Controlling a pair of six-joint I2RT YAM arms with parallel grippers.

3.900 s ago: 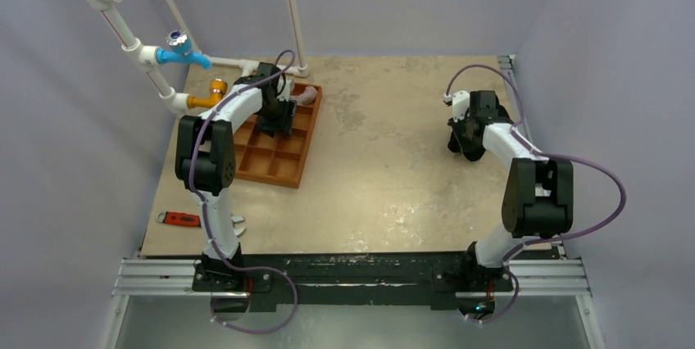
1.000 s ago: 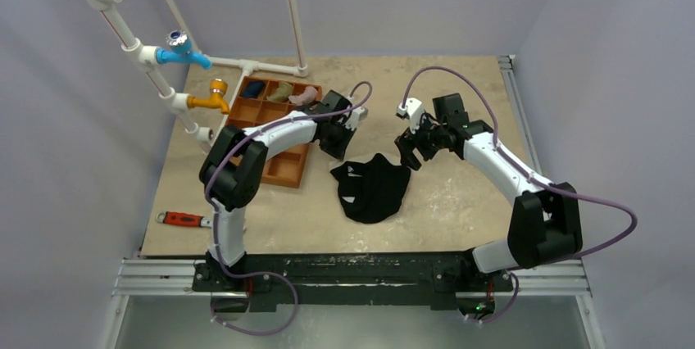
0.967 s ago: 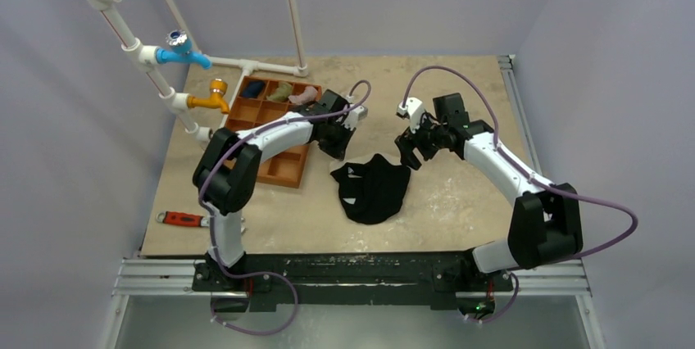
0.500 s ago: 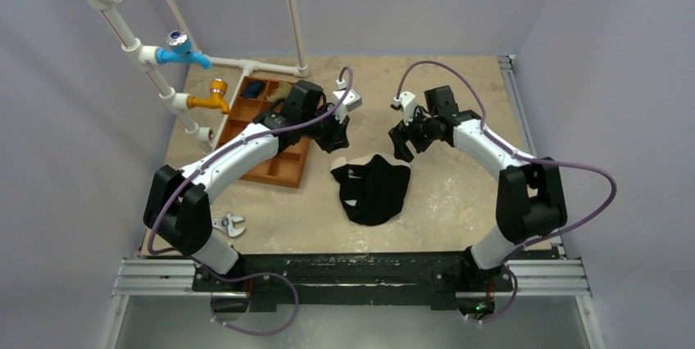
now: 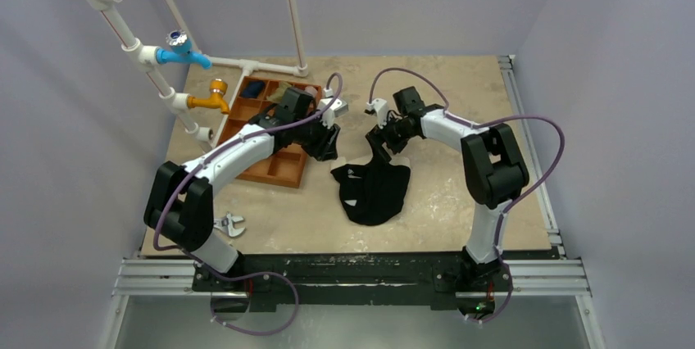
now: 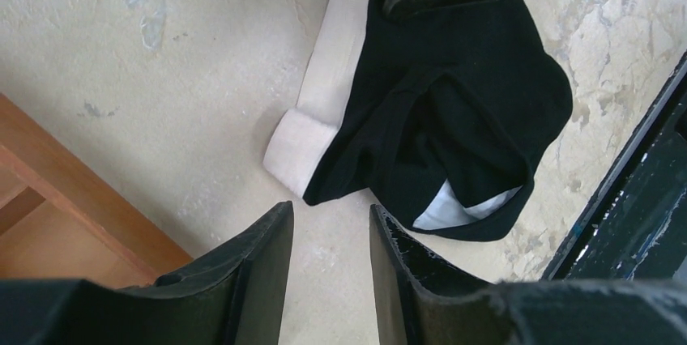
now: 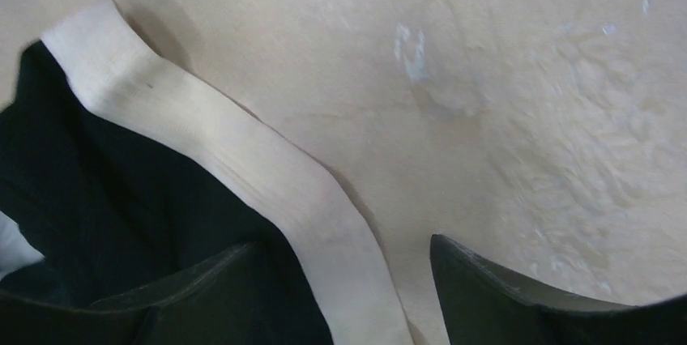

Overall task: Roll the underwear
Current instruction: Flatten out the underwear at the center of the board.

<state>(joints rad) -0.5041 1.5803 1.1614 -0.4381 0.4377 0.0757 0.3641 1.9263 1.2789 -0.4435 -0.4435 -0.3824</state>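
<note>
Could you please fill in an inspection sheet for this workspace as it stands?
Surface: beige table, mottled, worn patches.
Job's things: underwear lying crumpled, unrolled, white waistband showing.
Clutter: orange-brown tray holding a blue cloth bundle; wrench at near left.
End effectors: left end effector open, empty, beside the underwear; right end effector open, straddling the waistband.
Cables: purple cables looping off both arms.
Surroundings: white pipes with taps; grey walls.

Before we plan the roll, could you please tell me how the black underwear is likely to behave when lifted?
Probably floppy: the underwear lies crumpled in soft folds, so it would likely drape. Its white waistband looks thicker, perhaps a firmer edge to grip.
</note>
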